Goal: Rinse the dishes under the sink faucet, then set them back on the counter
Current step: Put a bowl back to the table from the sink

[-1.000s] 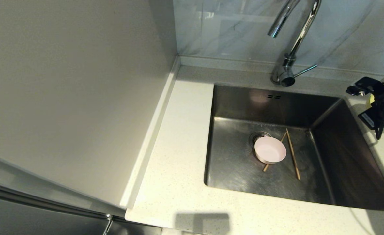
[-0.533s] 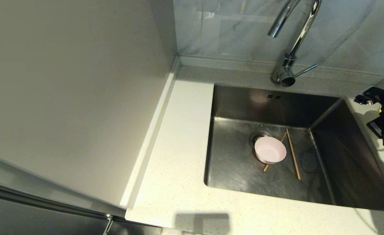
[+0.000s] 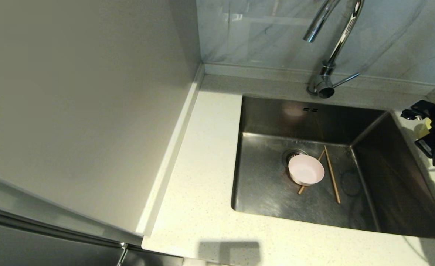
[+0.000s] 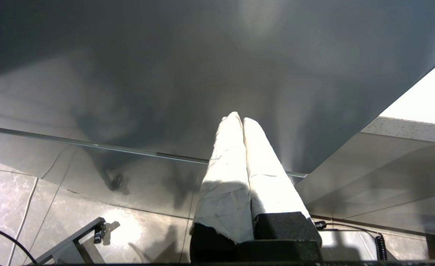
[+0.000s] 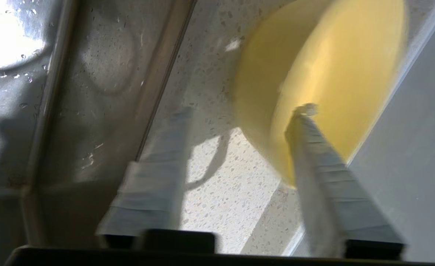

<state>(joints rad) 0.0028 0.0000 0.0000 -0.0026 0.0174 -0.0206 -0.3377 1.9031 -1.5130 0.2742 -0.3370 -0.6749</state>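
Quick status from my end. My right end effector (image 5: 239, 114) is over the desk (image 5: 217, 184) just beside the sink (image 3: 265, 192), fingers spread apart and clamped on nothing. The yellow bowl (image 5: 332, 74) sits on the desk right at it: one finger is over the bowl's inside, the other outside the rim on the sink side, and I can't tell whether either touches it. So I'd call that bowl done: set down on the desk, released.

Well away from that end effector, down on the sink floor, the pink bowl (image 3: 306, 170) sits upright next to the drain, with the two chopsticks (image 3: 332, 173) lying by it, one partly under the bowl. Those still need rinsing and carrying out, so I'd guess roughly a third finished. No water running from the faucet (image 3: 328, 48) that I can see.

Left end effector (image 4: 242, 122) is parked below desk level, fingers pressed together, empty.
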